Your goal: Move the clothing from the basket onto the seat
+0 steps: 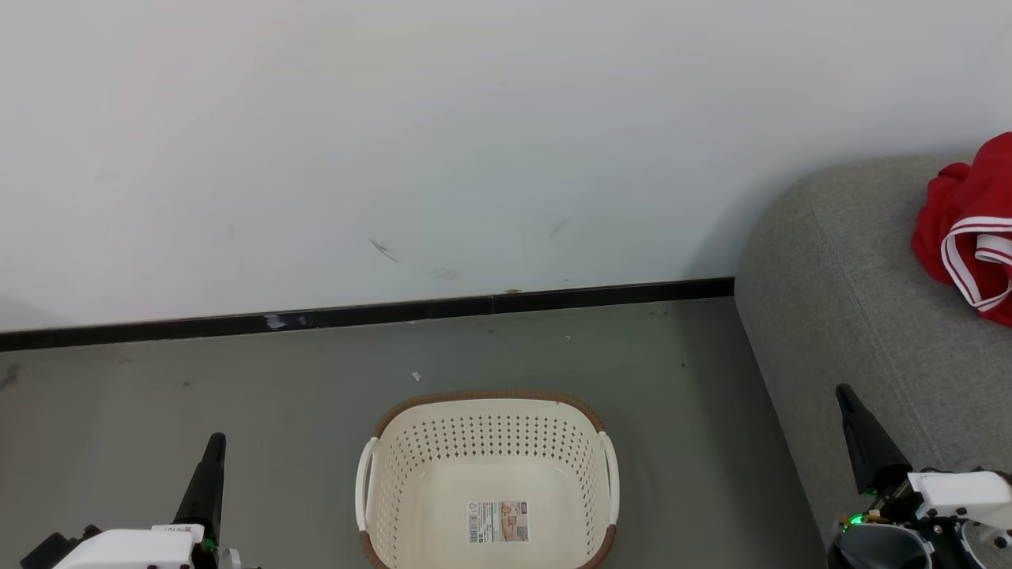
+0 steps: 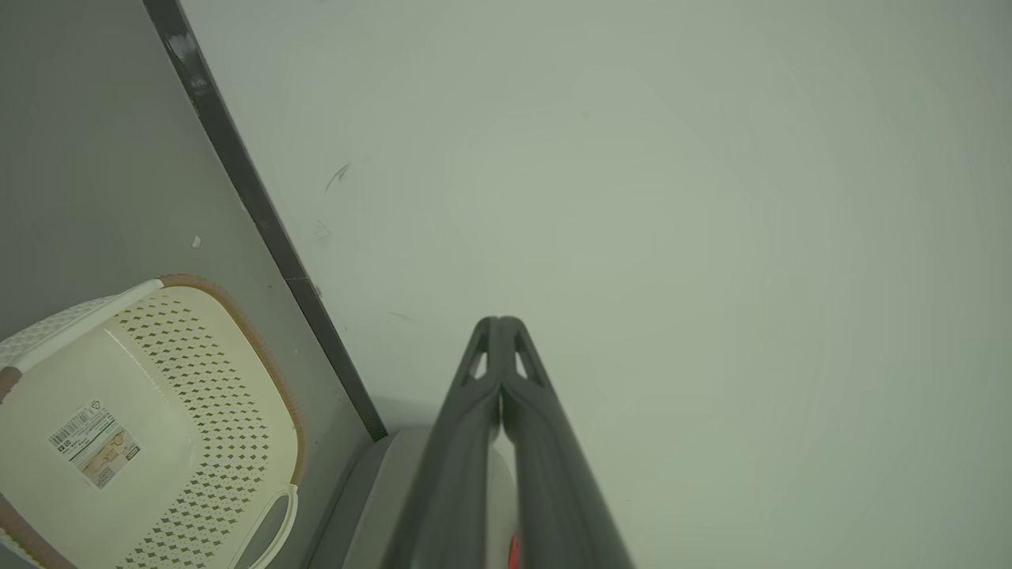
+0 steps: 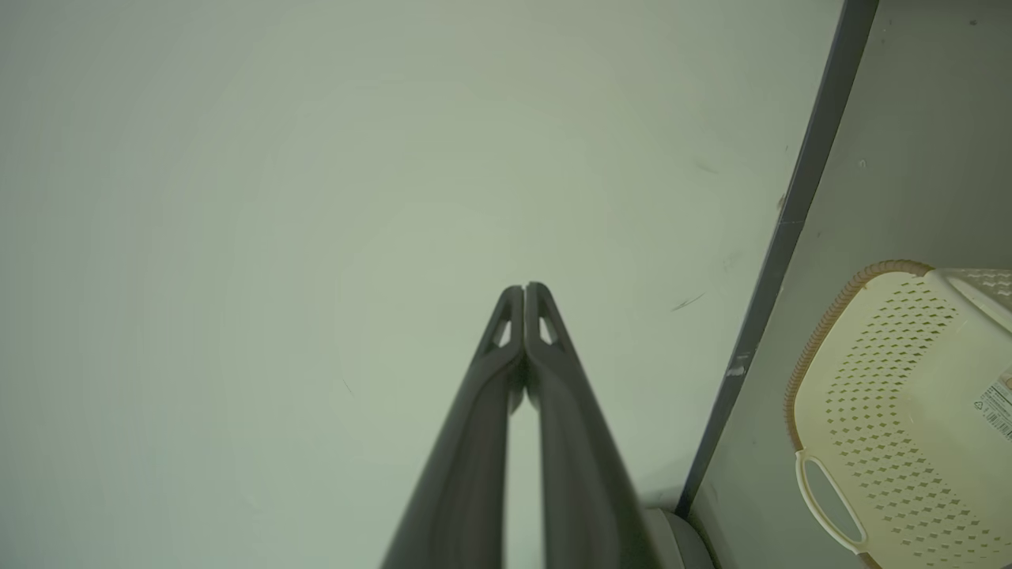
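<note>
Presently, left end effector (image 2: 500,322): two long dark fingers are pressing together, tips meeting, gripping nothing. It is hovering at the lower left of the head view, pointing toward the wall (image 1: 395,118), to the left of the basket and apart from it.

Right end effector (image 3: 524,288): fingers are closing tip to tip, a slim gap showing lower down between them, and nothing is being held. In the head view it is showing at the lower right, in front of the seat's near side.

Basket (image 1: 490,393): oval, cream-white, perforated walls, brown rim, white handles (image 1: 364,482) at both sides. It is sitting upright on the grey floor (image 1: 237,371) between the two end effectors, its bare bottom showing a printed label (image 1: 497,521). A black skirting strip (image 1: 395,310) is running along the foot of the wall beyond it.

Seat (image 1: 838,300): grey upholstery, rounded edge, standing to the right of the basket with a strip of floor between them.

Clothing (image 1: 968,229): bright red fabric with thin white stripe trim, lying bunched on top of the seat at the far right edge of the head view, partly cut off by the frame and well apart from the basket.
</note>
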{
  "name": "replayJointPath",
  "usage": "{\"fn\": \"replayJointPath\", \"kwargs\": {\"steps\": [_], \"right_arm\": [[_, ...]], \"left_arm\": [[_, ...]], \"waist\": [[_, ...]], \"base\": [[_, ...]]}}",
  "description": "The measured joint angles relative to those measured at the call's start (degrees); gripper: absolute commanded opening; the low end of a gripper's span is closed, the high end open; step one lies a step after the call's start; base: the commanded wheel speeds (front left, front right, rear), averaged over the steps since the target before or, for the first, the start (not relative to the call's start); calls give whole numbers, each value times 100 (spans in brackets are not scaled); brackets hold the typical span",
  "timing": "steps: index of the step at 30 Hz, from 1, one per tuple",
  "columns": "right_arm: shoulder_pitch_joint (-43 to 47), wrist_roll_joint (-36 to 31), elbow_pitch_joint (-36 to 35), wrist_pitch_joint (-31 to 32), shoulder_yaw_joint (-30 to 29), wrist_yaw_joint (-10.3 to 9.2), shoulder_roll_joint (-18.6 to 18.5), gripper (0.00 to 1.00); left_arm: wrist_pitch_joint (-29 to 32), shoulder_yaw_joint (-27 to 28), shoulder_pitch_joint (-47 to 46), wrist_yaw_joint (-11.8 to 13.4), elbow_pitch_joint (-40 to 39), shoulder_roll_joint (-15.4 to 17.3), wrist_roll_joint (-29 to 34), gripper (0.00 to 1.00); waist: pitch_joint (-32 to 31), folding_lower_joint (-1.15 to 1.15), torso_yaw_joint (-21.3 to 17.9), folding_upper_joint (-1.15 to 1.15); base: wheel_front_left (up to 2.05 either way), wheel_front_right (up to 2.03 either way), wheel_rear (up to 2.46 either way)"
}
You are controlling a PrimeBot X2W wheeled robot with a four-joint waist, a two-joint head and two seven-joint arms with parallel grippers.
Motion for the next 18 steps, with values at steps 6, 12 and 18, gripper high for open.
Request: {"fn": "replayJointPath", "kwargs": {"steps": [6,12,18], "right_arm": [[1,0,-3,0,3,0,0,0],[1,0,-5,-1,5,0,0,0],[1,0,-9,-1,9,0,0,0]], "left_arm": [[-1,-1,0,0,-1,0,0,0],[-1,-1,0,0,-2,0,0,0],[-1,-2,0,0,-3,0,0,0]], "waist": [[0,0,0,0],[0,0,0,0],[0,0,0,0]], "base": [[0,0,0],[0,0,0],[0,0,0]]}}
